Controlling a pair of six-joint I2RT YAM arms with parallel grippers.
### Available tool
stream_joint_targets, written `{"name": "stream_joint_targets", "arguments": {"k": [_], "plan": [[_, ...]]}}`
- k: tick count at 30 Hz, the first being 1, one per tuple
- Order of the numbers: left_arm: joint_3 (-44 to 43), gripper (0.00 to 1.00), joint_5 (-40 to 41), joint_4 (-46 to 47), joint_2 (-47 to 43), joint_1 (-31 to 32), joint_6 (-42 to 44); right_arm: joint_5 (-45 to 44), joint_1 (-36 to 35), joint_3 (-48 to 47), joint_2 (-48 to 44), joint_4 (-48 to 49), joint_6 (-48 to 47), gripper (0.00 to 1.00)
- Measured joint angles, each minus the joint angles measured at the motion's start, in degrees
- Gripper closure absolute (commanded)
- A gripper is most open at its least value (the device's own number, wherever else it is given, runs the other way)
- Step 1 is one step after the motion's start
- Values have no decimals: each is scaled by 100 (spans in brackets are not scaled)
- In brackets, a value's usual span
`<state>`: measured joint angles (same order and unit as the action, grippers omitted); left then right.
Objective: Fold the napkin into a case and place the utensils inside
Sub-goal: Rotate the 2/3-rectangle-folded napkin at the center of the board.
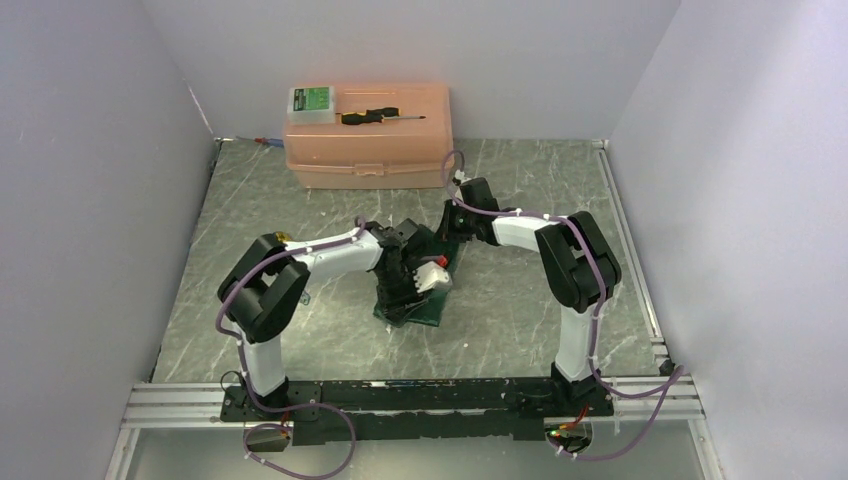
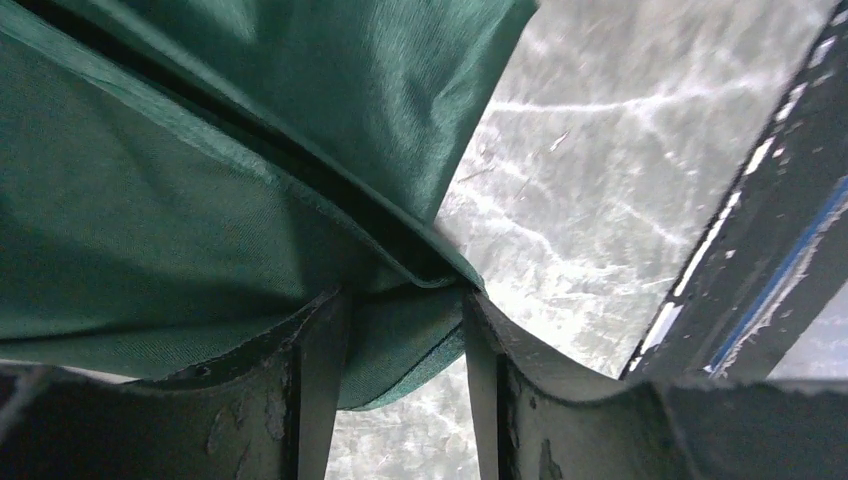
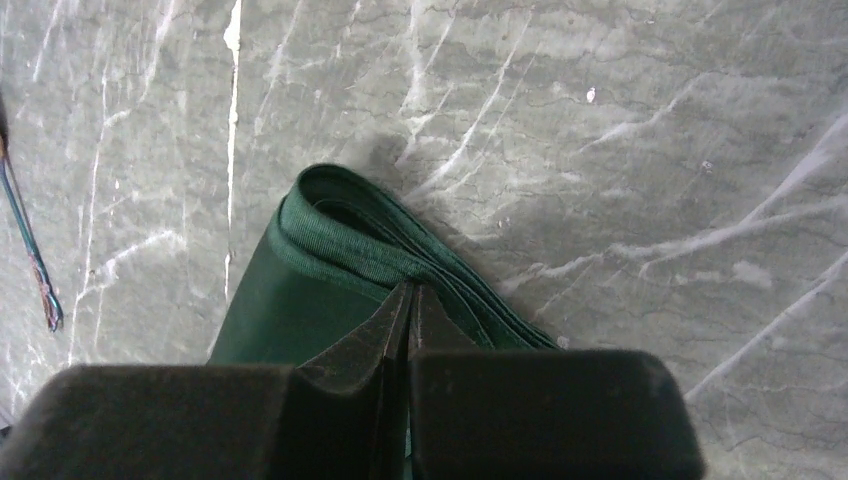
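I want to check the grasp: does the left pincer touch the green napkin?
Touching. The left wrist view shows the left pincer open, with a fold of the napkin lying between its fingers against both inner edges.

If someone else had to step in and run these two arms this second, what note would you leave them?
Left gripper: open, with a fold of the napkin lying between its fingers.
Right gripper: shut, tips on the napkin's layered edge; whether it pinches a layer cannot be told.
Napkin: in the middle of the table, folded into several layers, under both grippers.
Cutlery: no utensils show in any view.
Done: folding started.
Left: finish the case, find the utensils, slip them inside.
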<state>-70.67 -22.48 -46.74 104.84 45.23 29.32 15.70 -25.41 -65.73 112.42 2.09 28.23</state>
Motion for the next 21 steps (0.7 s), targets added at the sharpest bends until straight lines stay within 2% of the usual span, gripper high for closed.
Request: {"name": "stream_joint_targets", "arguments": {"k": [1,2,3,17,21], "plan": [[94,35,83,13,35,0,2,0,0,0,9,-17,-9,96],[151,15,142,22,61,-2,0,0,0,0,9,-22,-15,96],[153,6,142,24,63,-4,11,2,0,0,9,-17,-20,97],[-319,5,-227,-251,-188,-79,-184,-9,-4,90,9,61,-20,99],[-439,21,-448,-387,-330,-79,-345,-20,-4,114,-4,96,-20,100]]}}
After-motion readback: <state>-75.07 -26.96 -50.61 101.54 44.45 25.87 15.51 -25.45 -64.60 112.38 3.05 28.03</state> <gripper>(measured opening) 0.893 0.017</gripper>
